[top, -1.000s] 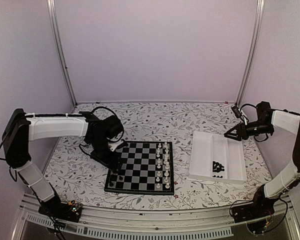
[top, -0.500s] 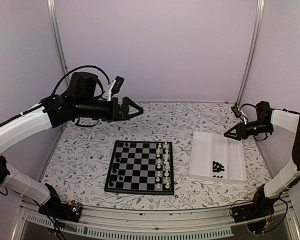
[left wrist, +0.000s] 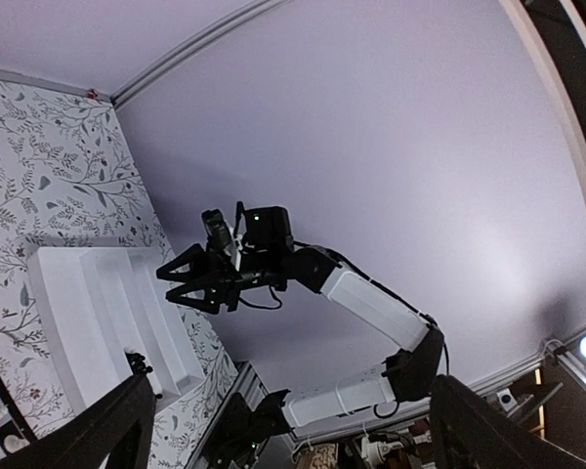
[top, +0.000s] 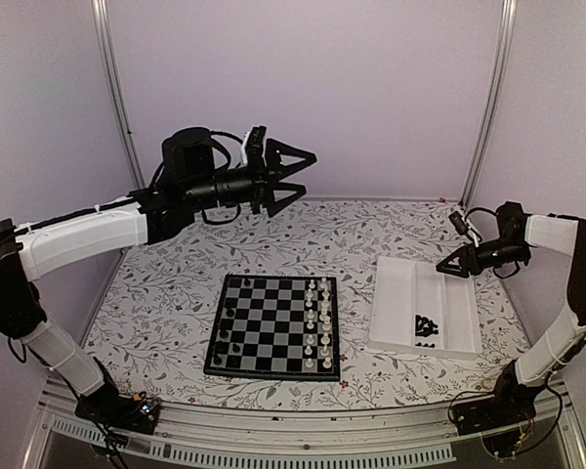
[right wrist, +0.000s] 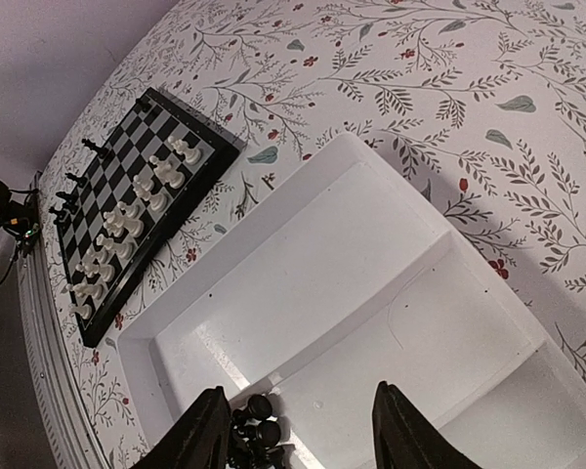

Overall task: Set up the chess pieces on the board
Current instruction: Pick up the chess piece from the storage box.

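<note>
The board [top: 271,373] lies on the flowered table [top: 156,293], nearest to the arm bases and about in the middle. A few black chess pieces [top: 221,346] stand on its left columns, apart from each other. The white pieces [top: 317,318] fill two columns at its right side.

To the right of the board, a little apart from it, lies a white tray [top: 393,293] with long compartments. A small heap of black pieces [top: 425,325] lies in it, at the near end of what seems to be the middle compartment. In the right wrist view this heap is low in the picture, between the two fingers [right wrist: 210,430] but below them on the tray floor.

The right gripper [top: 447,264] hangs over the far end of the tray and points to the left. Its jaws are partly apart and nothing is between them.

The left gripper [top: 311,172] is lifted high above the middle of the table, well in front of the back wall, and points to the right. Its jaws are spread wide and it carries nothing. Its wrist camera looks across at the right arm and the tray.
</note>
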Controlling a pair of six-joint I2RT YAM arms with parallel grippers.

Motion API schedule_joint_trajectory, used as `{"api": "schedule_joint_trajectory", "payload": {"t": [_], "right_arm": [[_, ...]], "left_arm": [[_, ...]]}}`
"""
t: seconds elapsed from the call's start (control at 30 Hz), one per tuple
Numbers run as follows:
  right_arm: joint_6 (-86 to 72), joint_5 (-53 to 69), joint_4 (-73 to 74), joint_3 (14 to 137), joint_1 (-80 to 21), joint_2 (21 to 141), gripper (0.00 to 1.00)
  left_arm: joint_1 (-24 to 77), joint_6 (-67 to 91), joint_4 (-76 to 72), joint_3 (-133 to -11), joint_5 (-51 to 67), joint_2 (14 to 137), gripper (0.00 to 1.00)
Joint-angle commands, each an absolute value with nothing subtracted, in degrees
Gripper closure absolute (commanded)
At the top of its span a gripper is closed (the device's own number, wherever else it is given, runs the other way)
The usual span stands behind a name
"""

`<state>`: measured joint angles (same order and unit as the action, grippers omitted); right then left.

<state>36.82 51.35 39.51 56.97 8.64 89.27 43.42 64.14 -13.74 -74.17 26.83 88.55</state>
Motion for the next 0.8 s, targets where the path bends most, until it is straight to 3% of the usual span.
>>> {"api": "schedule_joint_trajectory", "payload": {"t": [0.0, 0.4, 0.53, 0.6, 0.7, 0.77], "right_arm": [[36.2, 50.9, 38.8, 57.1, 8.4, 91.5, 0.48], [36.7, 51.2, 38.6, 56.9, 8.4, 91.1, 0.47], [37.0, 51.3, 38.7, 56.9, 8.4, 90.4, 0.47], [37.3, 50.8, 39.0, 57.1, 8.4, 89.8, 0.47], [38.0, 49.8, 39.4, 58.0, 8.4, 87.8, 0.44], [38.5, 49.1, 39.2, 58.8, 8.4, 85.3, 0.38]], "left_arm": [[44.2, 67.5, -20.4, -78.9, 32.0, 89.1, 0.01], [44.2, 70.1, -27.8, -83.3, 36.6, 94.2, 0.01], [46.4, 61.1, -21.7, -83.9, 33.0, 92.2, 0.01], [46.9, 56.0, -22.5, -80.8, 32.3, 90.2, 0.01], [44.6, 51.1, -36.1, -68.4, 35.7, 87.3, 0.01], [42.4, 46.5, -30.7, -65.7, 37.1, 86.8, 0.01]]}}
